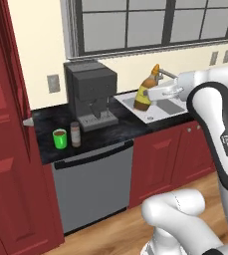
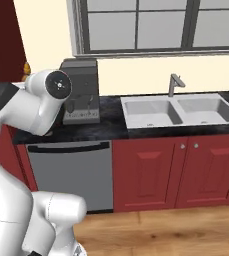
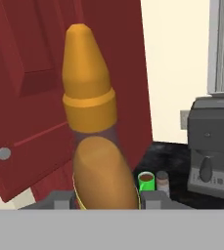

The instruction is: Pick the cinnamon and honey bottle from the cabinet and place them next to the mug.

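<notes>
so the white arm's two-finger gripper (image 1: 146, 97) is clamped around the small amber-brown honey bottle with the yellow label and pointed orange nozzle cap (image 1: 145, 90), holding it up in the air. in the left base view the bottle hangs upright in front of the grey double sink (image 1: 161, 108), clear of the black speckled counter (image 1: 113, 132). in the hand view the honey bottle (image 3: 95, 141) sits right between the two dark fingertips (image 3: 60, 200), nozzle pointing up.

the small bright green mug with the dark brown top (image 1: 59, 138) stands on the counter in front of the dark grey coffee machine (image 1: 90, 92), toward its left side. the small brown cylindrical cinnamon jar with the greyish cap (image 1: 75, 134) is just beside the mug on its right, upright, slightly taller than it. can't tell if they actually touch. the hand view has the mug (image 3: 145, 181) and the cinnamon (image 3: 162, 181) side by side too, to the right of the bottle's lower part.

the tall dark red panelled cabinet (image 1: 6, 149) fills the left edge, and one door with a small silver knob (image 3: 3, 153) stands behind the bottle in the hand view.
</notes>
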{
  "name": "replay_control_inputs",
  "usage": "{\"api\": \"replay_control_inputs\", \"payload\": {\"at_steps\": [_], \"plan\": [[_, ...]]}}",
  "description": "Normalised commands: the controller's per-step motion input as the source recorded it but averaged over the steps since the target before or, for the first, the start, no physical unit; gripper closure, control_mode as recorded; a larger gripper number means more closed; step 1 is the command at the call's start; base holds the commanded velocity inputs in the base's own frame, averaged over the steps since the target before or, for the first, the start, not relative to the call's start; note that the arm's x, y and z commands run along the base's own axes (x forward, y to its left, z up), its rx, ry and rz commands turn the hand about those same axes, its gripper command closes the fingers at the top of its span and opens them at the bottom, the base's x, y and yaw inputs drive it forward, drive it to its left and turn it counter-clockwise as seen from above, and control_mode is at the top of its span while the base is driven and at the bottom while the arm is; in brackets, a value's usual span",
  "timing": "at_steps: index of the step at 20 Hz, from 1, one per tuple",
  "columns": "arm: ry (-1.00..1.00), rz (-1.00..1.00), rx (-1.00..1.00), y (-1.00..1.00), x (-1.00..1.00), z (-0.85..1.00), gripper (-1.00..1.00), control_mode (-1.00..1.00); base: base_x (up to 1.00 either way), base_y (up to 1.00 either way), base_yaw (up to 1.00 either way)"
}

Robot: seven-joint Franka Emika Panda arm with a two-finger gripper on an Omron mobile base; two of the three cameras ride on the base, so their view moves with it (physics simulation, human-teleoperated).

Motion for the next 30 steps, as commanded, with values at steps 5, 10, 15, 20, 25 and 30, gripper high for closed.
{"api": "replay_control_inputs", "payload": {"at_steps": [5, 10, 15, 20, 25, 30], "plan": [[0.00, 0.00, 0.00, 0.00, 0.00, 0.00, 1.00, 1.00, 0.12, 0.29, -0.08], [0.00, 0.00, 0.00, 0.00, 0.00, 0.00, 1.00, 1.00, 0.05, 0.43, -0.01], [0.00, 0.00, 0.00, 0.00, 0.00, 0.00, 1.00, 1.00, 0.05, 0.37, 0.00], [0.00, 0.00, 0.00, 0.00, 0.00, 0.00, 1.00, 1.00, 0.32, 0.00, 0.06], [0.00, 0.00, 0.00, 0.00, 0.00, 0.00, 1.00, 1.00, 0.61, 0.00, 0.10], [0.00, 0.00, 0.00, 0.00, 0.00, 0.00, 1.00, 1.00, 0.67, 0.00, 0.16]]}}
